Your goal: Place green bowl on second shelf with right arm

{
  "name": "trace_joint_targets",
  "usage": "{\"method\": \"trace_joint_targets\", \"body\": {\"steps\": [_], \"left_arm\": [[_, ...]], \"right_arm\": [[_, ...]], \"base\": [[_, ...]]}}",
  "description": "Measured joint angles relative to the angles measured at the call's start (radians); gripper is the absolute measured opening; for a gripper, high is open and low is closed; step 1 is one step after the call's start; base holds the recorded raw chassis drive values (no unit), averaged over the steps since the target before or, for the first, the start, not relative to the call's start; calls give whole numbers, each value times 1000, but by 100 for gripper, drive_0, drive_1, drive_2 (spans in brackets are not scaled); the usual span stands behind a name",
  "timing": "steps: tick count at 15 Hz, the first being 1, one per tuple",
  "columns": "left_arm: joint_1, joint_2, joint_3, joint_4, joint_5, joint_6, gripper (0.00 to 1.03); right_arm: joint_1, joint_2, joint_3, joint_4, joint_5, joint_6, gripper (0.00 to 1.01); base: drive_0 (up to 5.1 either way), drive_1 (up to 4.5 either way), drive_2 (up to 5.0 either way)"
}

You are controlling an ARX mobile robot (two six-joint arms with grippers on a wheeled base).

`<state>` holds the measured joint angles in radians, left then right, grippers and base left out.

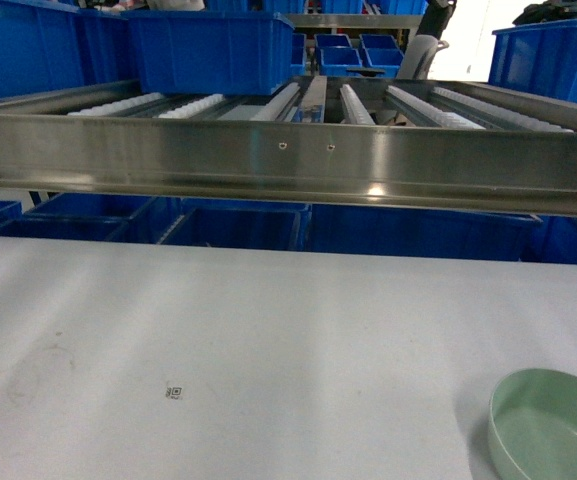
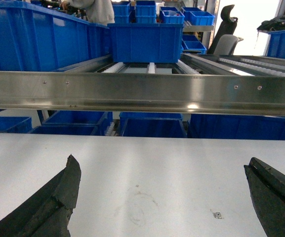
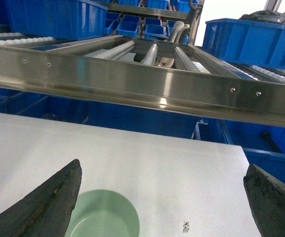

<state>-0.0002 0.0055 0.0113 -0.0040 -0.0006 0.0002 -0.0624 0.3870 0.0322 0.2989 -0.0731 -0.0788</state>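
Nearest, at the lower right of the head view, the green bowl sits upright and empty on the white bench, untouched. In the right wrist view the right claw hangs with its dark fingers spread wide, the bowl low in the frame by the left finger, not yet gripped. The left claw is likewise spread wide over bare bench. Farther back, the steel roller shelf spans the frame, a blue crate on it at upper left. Judging by this, nothing is done: grasp, lift and placing all remain.
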Motion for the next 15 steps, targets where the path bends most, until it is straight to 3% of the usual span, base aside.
{"method": "trace_joint_targets", "body": {"steps": [3,7,11,15], "left_arm": [[0,0,0,0,0,0,98],[0,0,0,0,0,0,98],[0,0,0,0,0,0,98],[0,0,0,0,0,0,98]], "right_arm": [[2,377,142,114,-68,-74,98],[-27,797,341,25,-138,-194,98],[-32,989,472,-38,-156,-257,98],[26,1065,517,-108,-133,-302,98]], "base": [[0,0,0],[0,0,0],[0,0,0],[0,0,0]]}}
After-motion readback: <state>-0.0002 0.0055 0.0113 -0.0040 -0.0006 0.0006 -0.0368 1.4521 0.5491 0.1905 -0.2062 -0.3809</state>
